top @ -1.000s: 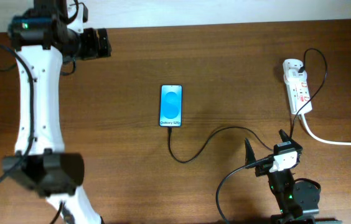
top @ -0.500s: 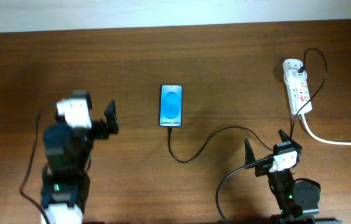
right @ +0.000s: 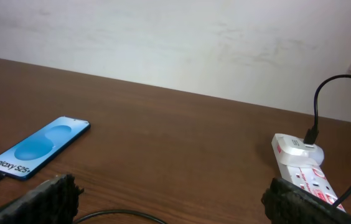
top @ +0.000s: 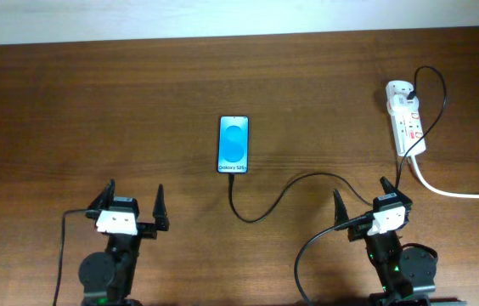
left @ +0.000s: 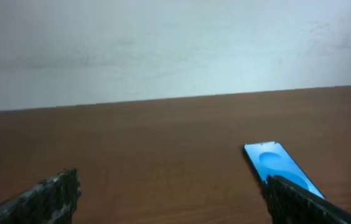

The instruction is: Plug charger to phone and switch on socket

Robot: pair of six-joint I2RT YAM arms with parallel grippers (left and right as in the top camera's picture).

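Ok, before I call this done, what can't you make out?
- Socket switch position: too small overhead; right wrist view, jaws and bottom edge hide most of it.
- Charger tip fully in phone: too small overhead; dim at right wrist view's left edge; behind the jaws in left wrist view.

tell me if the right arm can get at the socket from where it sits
Probably yes: the right gripper is open and empty, and the socket lies ahead to its right, with only the charger cable nearby.

Phone (top: 233, 144) flat mid-table, blue screen lit, charger (top: 295, 181) thin black cable, tip at phone's near edge, curving right to socket (top: 405, 119), white strip far right
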